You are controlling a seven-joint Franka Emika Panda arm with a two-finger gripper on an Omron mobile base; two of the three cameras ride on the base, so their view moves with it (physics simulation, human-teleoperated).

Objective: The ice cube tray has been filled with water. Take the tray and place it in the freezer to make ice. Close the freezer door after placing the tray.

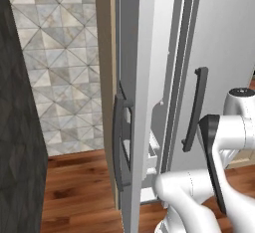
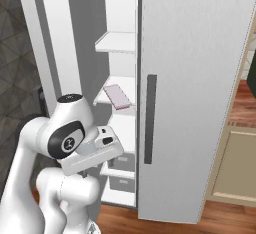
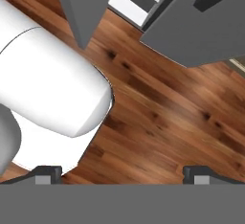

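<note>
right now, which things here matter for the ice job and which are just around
Part of the job:
ice cube tray, lying on a freezer shelf
freezer door, open
gripper, open, holding nothing

Just around:
right fridge door, shut
wood floor
tiled wall

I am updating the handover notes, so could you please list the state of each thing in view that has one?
Ice cube tray: lying flat on a freezer shelf, not held.
Freezer door: open.
Right fridge door: closed.
Gripper: open, empty, pointing down at the wood floor.
</note>
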